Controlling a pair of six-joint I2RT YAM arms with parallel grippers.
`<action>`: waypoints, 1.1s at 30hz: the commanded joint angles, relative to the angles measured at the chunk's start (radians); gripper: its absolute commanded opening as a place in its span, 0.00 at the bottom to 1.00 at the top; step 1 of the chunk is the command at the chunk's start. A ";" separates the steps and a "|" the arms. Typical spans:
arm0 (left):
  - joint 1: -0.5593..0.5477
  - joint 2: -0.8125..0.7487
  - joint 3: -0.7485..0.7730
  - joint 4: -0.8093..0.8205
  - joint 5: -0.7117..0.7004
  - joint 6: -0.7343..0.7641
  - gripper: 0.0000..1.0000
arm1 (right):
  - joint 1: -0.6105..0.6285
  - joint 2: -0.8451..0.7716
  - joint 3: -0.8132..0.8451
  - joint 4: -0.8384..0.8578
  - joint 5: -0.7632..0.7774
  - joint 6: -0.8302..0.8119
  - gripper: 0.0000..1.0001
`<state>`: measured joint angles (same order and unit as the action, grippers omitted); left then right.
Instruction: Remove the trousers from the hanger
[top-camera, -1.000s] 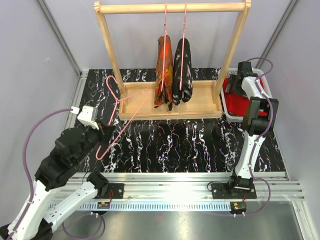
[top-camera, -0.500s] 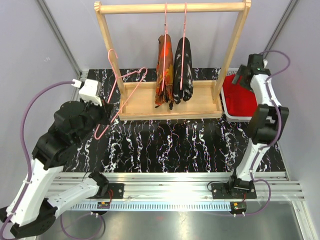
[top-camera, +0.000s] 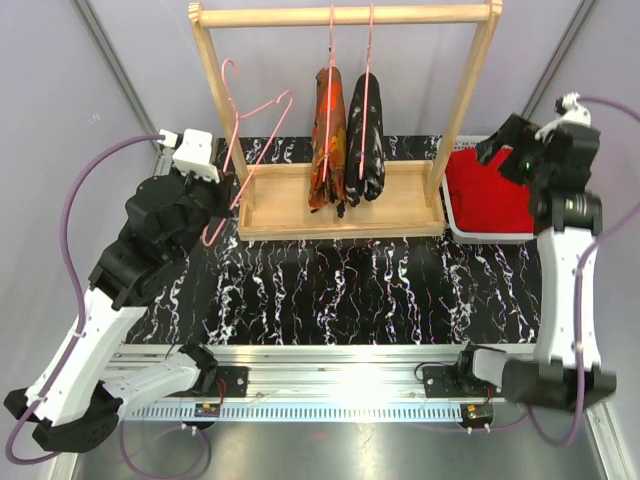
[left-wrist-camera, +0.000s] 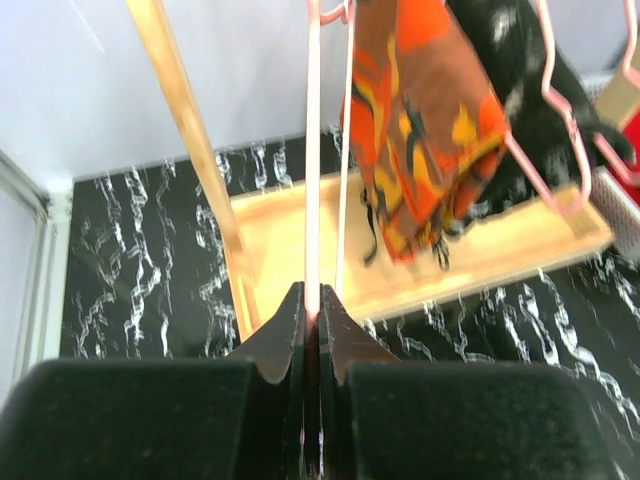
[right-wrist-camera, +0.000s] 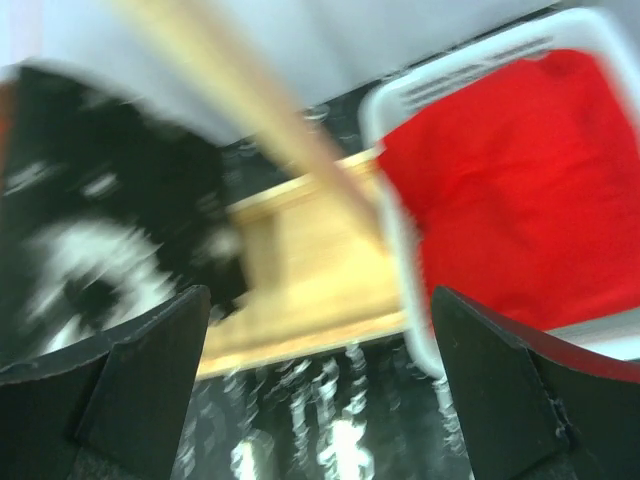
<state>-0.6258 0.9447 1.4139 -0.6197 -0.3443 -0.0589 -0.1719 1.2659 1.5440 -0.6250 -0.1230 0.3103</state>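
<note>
Left gripper (top-camera: 215, 200) is pressed tight on the thin wire of an empty pink hanger (top-camera: 268, 103), and no gap is left between its fingers (left-wrist-camera: 280, 335). This hanger is held up in the air and is tipped to one side. It is seen by the left post of the rack, at about 9 o'clock from the hanging clothes. Whether the post is touched cannot be told.

Right gripper (top-camera: 503, 140) is spread wide and nothing is held in it. It is seen in the air over the far edge of the bin.

Everything is set on a black table (top-camera: 350, 290) with white swirls. A big wooden rack (top-camera: 340, 16) is stood at the 12 o'clock side of the table. A white bin (top-camera: 455, 228) is placed just beside the rack, at 3 o'clock from it.

The red trousers (top-camera: 485, 195) are laid flat in the bin. The camouflage trousers (top-camera: 328, 140) and the black speckled trousers (top-camera: 365, 135) are hung side by side from the top bar, with the black pair at 3 o'clock from the other. Each pair is draped over one of two pink hangers (top-camera: 331, 60).
</note>
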 joint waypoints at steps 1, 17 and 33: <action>-0.003 0.023 0.043 0.236 -0.051 0.051 0.00 | 0.002 -0.210 -0.136 0.123 -0.228 0.078 0.99; 0.100 0.394 0.325 0.394 -0.163 0.148 0.00 | 0.002 -0.816 -0.389 0.087 -0.474 0.225 1.00; 0.212 0.444 0.252 0.336 0.010 0.033 0.03 | 0.025 -0.815 -0.346 0.015 -0.487 0.207 1.00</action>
<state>-0.4149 1.4448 1.6482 -0.3187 -0.3847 0.0174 -0.1562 0.4263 1.1732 -0.6186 -0.6113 0.5179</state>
